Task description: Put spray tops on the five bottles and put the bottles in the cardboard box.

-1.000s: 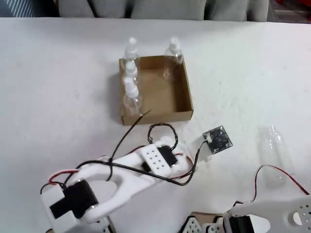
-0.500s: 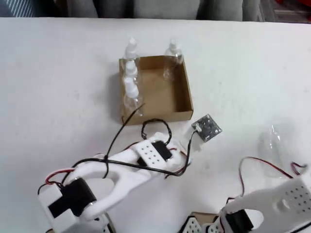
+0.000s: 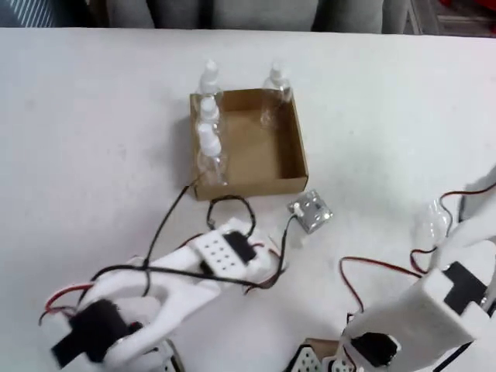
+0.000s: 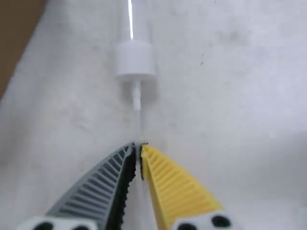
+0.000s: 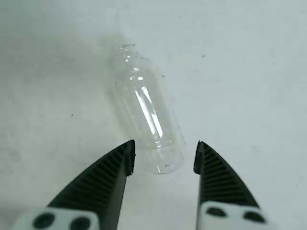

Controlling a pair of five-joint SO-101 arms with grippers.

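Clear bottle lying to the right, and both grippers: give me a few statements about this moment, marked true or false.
1. The right gripper is open, with its fingers either side of the clear bottle at its base end. True.
2. The clear bottle already wears a spray top. False: its neck is bare.
3. The left gripper is wide open. False: it is shut, with a loose spray top just ahead of it.
4. Four topped bottles stand upright at the cardboard box. True.

no readable text, labels, numbers, signs on anything
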